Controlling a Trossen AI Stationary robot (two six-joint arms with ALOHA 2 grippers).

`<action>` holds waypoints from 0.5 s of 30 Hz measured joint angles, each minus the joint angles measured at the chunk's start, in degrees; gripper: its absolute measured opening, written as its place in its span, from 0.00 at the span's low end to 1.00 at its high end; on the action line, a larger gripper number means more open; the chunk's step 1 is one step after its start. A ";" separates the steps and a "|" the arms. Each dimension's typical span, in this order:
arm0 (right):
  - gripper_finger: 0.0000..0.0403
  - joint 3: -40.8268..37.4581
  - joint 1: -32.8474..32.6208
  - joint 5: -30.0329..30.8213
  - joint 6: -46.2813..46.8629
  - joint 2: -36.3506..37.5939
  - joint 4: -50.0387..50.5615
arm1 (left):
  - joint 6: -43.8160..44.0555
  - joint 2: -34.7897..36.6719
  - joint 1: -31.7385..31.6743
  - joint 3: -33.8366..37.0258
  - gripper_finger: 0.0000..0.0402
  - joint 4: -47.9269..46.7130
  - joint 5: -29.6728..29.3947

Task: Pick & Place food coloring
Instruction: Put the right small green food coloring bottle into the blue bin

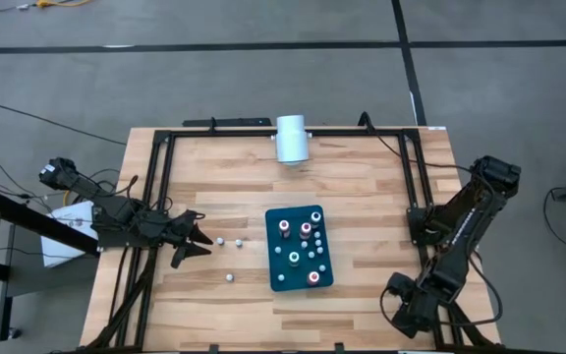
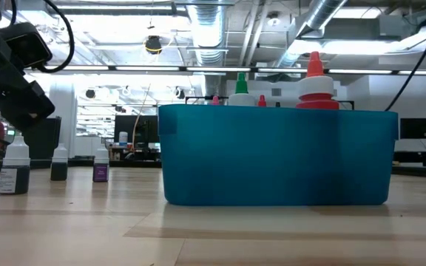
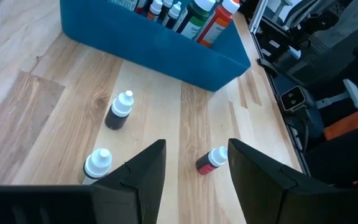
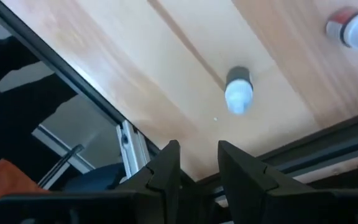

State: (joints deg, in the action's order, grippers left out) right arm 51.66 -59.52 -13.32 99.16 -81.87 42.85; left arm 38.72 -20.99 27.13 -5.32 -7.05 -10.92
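Observation:
The food coloring is a set of tiny bottles. Several stand in the teal tray [image 1: 300, 248], red and green tops rising above its wall [image 2: 314, 81]. Three more stand upright on the wood left of the tray [image 1: 221, 240] [image 1: 238, 239] [image 1: 230, 277], also seen in the low view [image 2: 13, 166] [image 2: 59, 164] [image 2: 100, 166]. My left gripper [image 1: 207, 244] [image 3: 197, 144] is open just left of these three and touches none. One red-labelled bottle [image 3: 211, 160] stands just beyond its fingertips. My right gripper [image 1: 398, 295] [image 4: 197, 165] hangs over the table's near right corner with a narrow gap and nothing in it.
A large white cylinder [image 1: 291, 138] lies at the table's far edge. A black metal frame [image 1: 160, 177] runs around the tabletop. In the right wrist view, two small bottles [image 4: 238, 90] [image 4: 353, 28] stand on the wood beside a black rail.

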 joint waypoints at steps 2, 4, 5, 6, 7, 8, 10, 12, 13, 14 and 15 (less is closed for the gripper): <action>0.25 -0.32 0.24 -0.05 -0.52 0.00 -0.31 | -0.96 0.02 0.00 -0.02 0.41 0.00 0.00; 0.25 -1.18 0.68 -0.27 -0.25 0.01 -0.40 | -1.44 0.00 0.00 -0.02 0.41 0.00 -0.02; 0.25 -1.80 0.86 -0.45 -0.14 0.00 -1.28 | -1.44 0.00 0.00 -0.02 0.41 0.00 0.00; 0.25 -2.41 0.86 -0.82 -0.16 0.00 -2.52 | -1.37 0.00 -0.02 -0.02 0.41 0.00 0.00; 0.25 -2.95 0.84 -1.30 -0.15 0.01 -3.42 | -1.21 0.02 0.00 0.00 0.41 0.00 0.00; 0.25 -3.41 0.78 -1.59 -0.12 0.02 -4.09 | -1.12 0.00 -0.02 -0.02 0.41 0.00 0.00; 0.25 -3.86 0.73 -1.61 1.05 0.00 -4.10 | -1.00 0.02 -0.02 -0.02 0.41 0.03 0.00; 0.25 -3.89 0.67 -0.91 1.33 0.00 -4.33 | -1.00 0.02 0.00 0.00 0.41 0.07 0.00; 0.25 -3.89 0.62 -0.45 1.35 0.00 -4.36 | -1.00 0.00 -0.02 0.00 0.41 0.04 0.00; 0.25 -3.89 0.41 -0.34 1.35 0.00 -4.28 | -1.00 0.00 0.00 -0.02 0.41 0.04 0.00; 0.25 -3.89 0.17 -0.22 1.37 0.00 -4.26 | -1.00 0.00 -0.02 -0.01 0.41 0.04 0.00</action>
State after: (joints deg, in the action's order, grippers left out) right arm 47.77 -59.35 -13.54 100.53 -81.87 38.59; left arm 37.71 -20.99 27.11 -5.33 -7.01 -10.92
